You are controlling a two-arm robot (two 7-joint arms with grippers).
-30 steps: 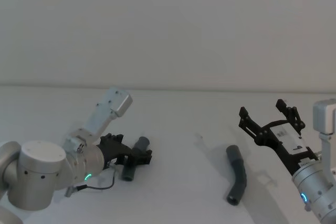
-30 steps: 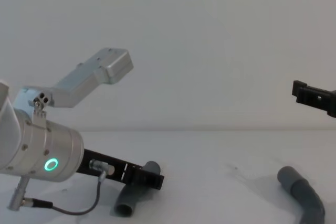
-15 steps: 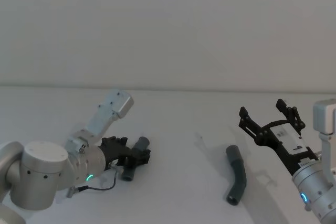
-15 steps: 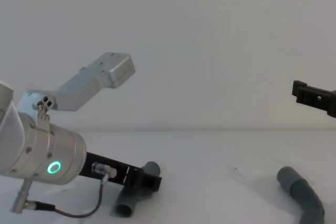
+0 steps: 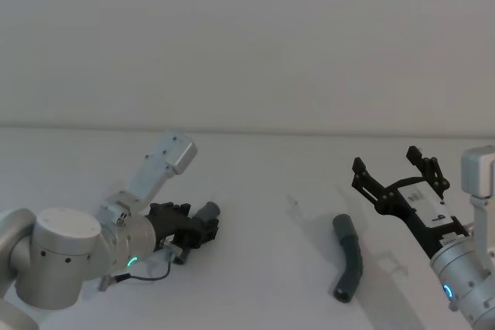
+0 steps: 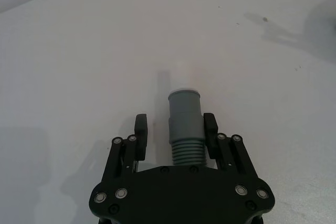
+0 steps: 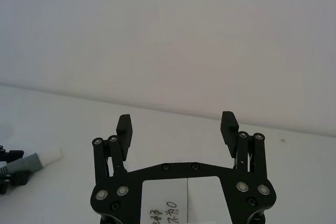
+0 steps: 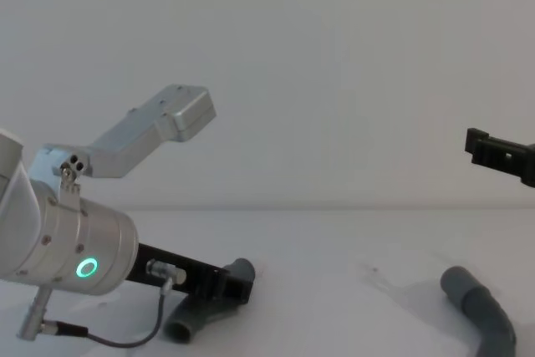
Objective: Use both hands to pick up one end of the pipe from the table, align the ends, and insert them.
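I have the left gripper [image 6: 175,129] down low over the table [image 6: 79,51] on the robot's left. Its fingers straddle the first pipe piece [image 6: 185,116] where the ribbed middle meets the smooth cuff [image 6: 185,103]. They are drawn partway in but not clamped. One finger [image 6: 210,129] sits against the cuff, while a strip of bare table shows between the other finger and the pipe. The cuff points straight out ahead of the gripper (the right wrist view, from far off, shows a whitish tip [image 7: 50,156] on that end).

The right gripper [image 5: 394,171] hangs above the table on the robot's right, fingers spread wide and holding nothing. The second pipe piece [image 5: 349,256] lies flat on the table near it but apart from it, gently bent, well away from the first piece.
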